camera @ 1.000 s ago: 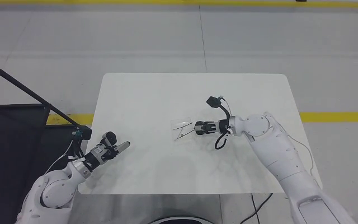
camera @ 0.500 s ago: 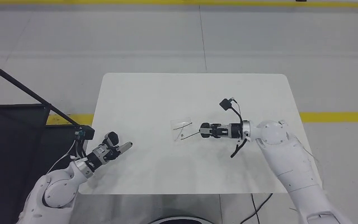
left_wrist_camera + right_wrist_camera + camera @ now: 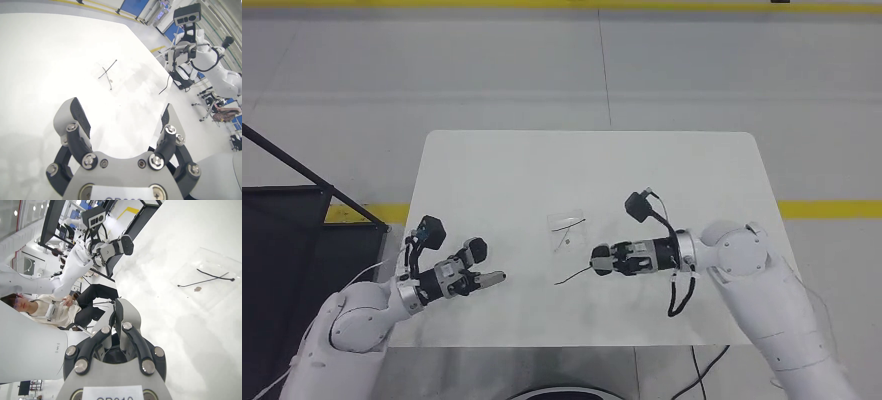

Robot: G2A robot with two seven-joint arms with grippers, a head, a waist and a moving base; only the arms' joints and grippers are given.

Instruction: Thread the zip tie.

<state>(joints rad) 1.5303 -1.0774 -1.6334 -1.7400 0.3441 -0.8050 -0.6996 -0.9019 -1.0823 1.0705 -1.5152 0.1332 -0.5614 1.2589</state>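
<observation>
My right gripper (image 3: 594, 263) hangs over the table's near middle, shut on a thin black zip tie (image 3: 572, 274) whose free end trails toward the left arm. The right wrist view has the jaws (image 3: 115, 306) pressed together on the tie (image 3: 103, 302). A clear plastic bag (image 3: 566, 228) lies flat at the table's centre with two crossed black zip ties (image 3: 106, 71) (image 3: 213, 276) on it. My left gripper (image 3: 497, 277) (image 3: 124, 117) stands open and holds nothing, low over the near left, pointing at the right gripper (image 3: 174, 55).
The white table (image 3: 502, 180) is bare apart from the bag. A black frame (image 3: 292, 170) stands off its left side. A small brown speck (image 3: 197, 289) lies on the bag beside the ties.
My right gripper pulled back from the bag toward the near edge, carrying one zip tie up off it. The left gripper swung rightward, closer to the centre.
</observation>
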